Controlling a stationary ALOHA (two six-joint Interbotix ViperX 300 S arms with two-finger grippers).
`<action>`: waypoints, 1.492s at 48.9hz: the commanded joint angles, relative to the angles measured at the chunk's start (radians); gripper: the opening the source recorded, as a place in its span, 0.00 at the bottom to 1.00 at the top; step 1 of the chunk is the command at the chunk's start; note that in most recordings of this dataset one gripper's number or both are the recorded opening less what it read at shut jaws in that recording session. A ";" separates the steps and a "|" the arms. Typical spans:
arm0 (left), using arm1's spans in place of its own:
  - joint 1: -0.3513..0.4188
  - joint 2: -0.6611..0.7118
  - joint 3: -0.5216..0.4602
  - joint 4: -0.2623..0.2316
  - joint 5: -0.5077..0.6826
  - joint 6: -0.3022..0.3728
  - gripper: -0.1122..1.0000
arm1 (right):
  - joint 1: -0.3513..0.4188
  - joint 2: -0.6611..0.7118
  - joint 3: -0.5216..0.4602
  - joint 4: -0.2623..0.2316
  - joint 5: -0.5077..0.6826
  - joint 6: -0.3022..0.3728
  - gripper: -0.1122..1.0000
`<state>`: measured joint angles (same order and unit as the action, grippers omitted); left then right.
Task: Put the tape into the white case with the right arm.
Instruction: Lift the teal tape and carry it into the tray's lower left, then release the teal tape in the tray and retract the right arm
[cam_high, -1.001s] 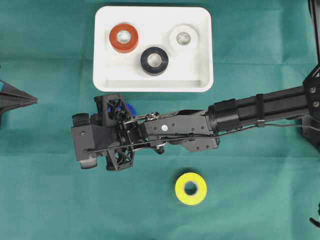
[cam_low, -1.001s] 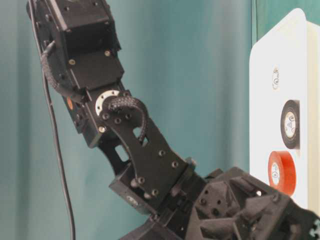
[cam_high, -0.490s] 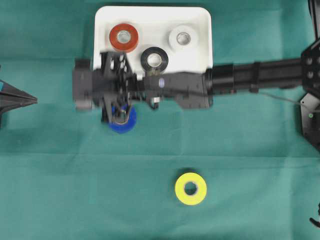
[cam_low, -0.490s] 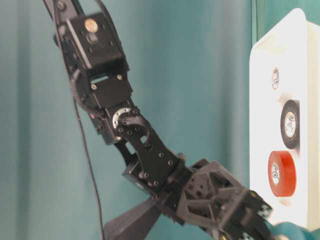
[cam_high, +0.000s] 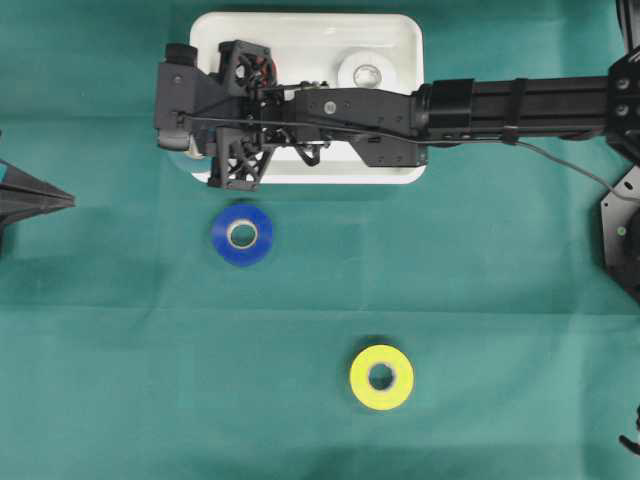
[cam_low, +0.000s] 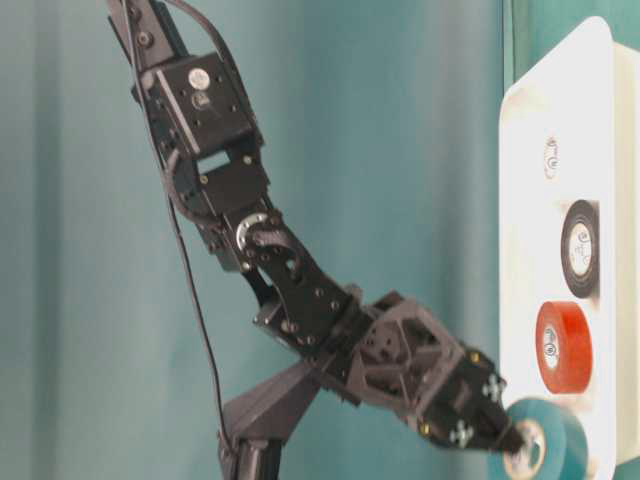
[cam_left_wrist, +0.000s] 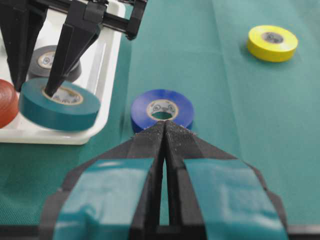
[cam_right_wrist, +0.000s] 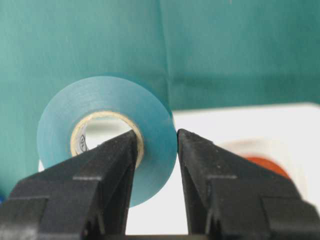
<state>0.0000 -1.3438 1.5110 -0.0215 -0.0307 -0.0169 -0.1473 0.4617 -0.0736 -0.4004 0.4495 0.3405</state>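
Since a second ago the right arm (cam_high: 500, 100) swung from the worktop (cam_high: 120, 380) over the white case (cam_high: 400, 40). Its end effector (cam_right_wrist: 156, 150), clamped on the teal tape (cam_left_wrist: 59, 105), hangs at the case's near-left corner; case floor lies below and inward

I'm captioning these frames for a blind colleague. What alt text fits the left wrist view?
The right hand grips a teal tape roll by its wall over the near edge of the white case, which holds a red roll and a black roll. A blue roll and yellow roll lie on green cloth.

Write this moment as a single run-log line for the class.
right end effector: shut on teal tape roll | position: above white case edge | left end effector: shut, idle | outside case: blue roll, yellow roll
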 joint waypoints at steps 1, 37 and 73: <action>0.002 0.006 -0.014 -0.002 -0.003 0.000 0.10 | -0.012 -0.084 0.015 -0.003 0.020 0.003 0.10; 0.002 0.006 -0.012 -0.002 -0.003 0.000 0.10 | -0.031 -0.167 0.187 -0.003 -0.034 -0.008 0.10; 0.002 0.006 -0.012 -0.002 -0.003 0.000 0.10 | -0.041 -0.189 0.206 -0.003 -0.041 -0.006 0.67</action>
<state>0.0015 -1.3438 1.5110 -0.0215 -0.0291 -0.0169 -0.1902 0.3329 0.1335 -0.4004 0.4034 0.3344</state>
